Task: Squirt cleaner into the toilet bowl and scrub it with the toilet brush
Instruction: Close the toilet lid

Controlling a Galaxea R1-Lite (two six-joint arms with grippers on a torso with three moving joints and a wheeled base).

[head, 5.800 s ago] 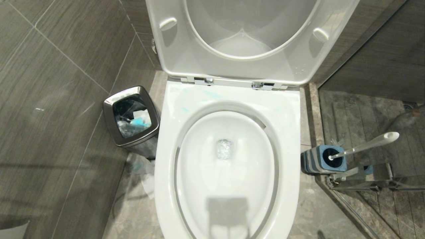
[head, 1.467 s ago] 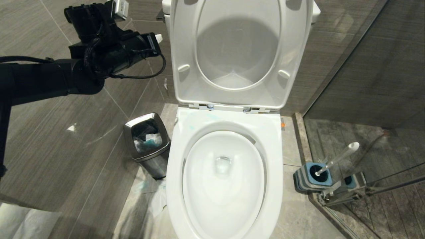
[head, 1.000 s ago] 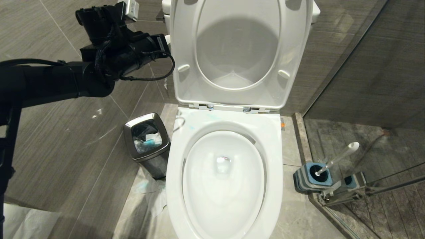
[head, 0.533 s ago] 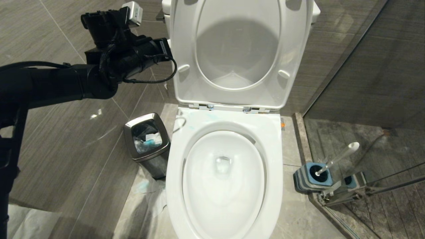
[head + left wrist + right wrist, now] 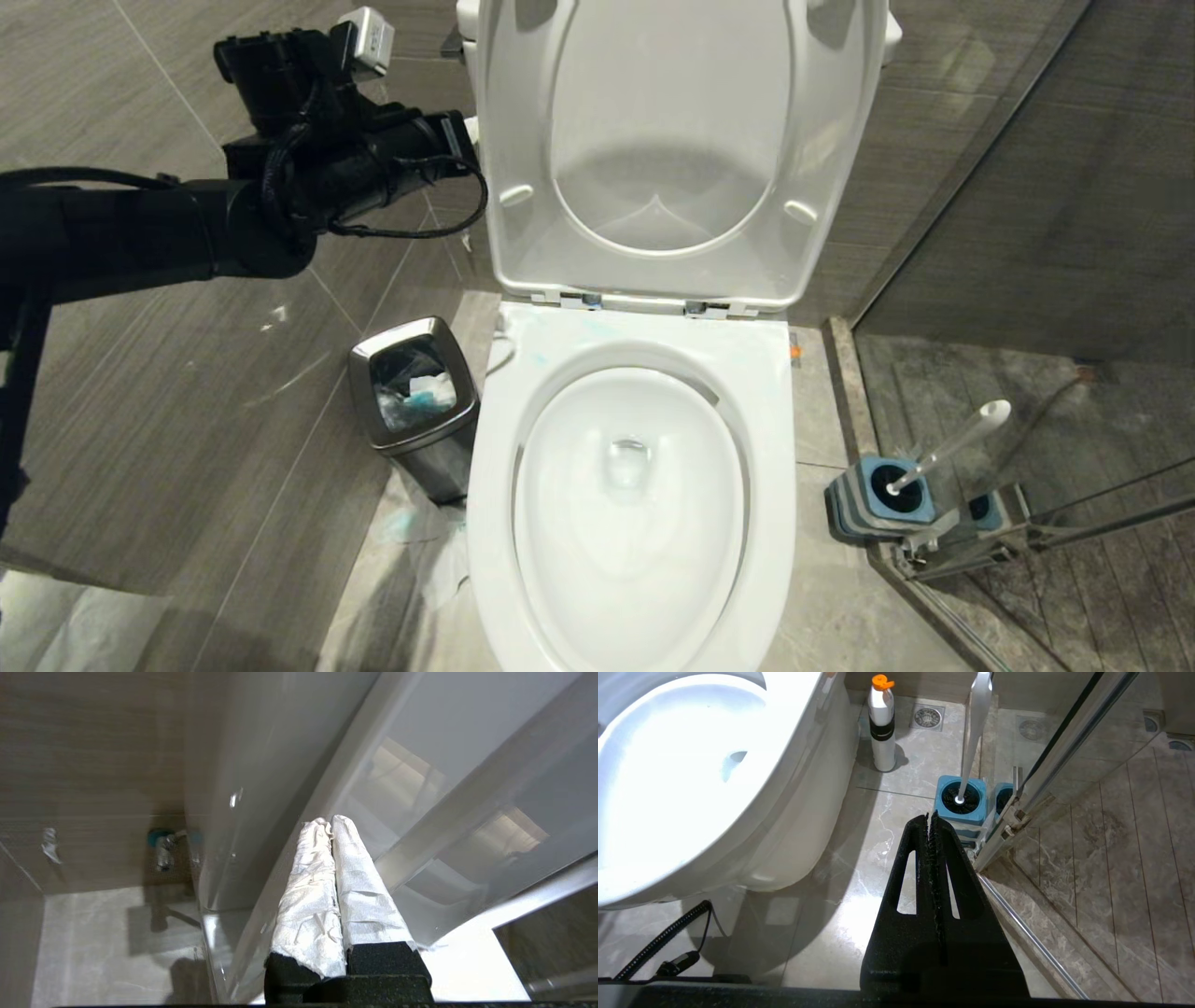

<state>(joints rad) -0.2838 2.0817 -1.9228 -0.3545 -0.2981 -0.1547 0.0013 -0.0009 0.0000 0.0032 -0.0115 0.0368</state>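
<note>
The white toilet bowl [image 5: 490, 485] stands in the middle with seat and lid [image 5: 523, 252] raised. Faint turquoise cleaner smears [image 5: 539, 356] mark the rim near the hinges. The toilet brush [image 5: 952, 439] leans in its blue-and-grey holder [image 5: 864, 504] on the floor to the right, and its white handle [image 5: 973, 728] also shows in the right wrist view. My left gripper [image 5: 467, 126] is held high at the left edge of the raised lid. Its paper-wrapped fingers [image 5: 317, 891] are shut with nothing between them. My right gripper [image 5: 930, 816] hangs low beside the bowl, shut and empty, short of the holder [image 5: 961, 800].
A steel waste bin [image 5: 415, 401] with rubbish stands left of the bowl, and crumpled paper [image 5: 439, 551] lies on the floor before it. A white bottle with an orange cap [image 5: 882, 723] stands by the wall beside the toilet. A glass shower partition [image 5: 1027, 280] closes off the right.
Since the earliest frame the view has drawn back and my left arm has come in at the upper left. Over the last second it edged slightly left at the lid's edge, and the shading inside the raised seat shifted.
</note>
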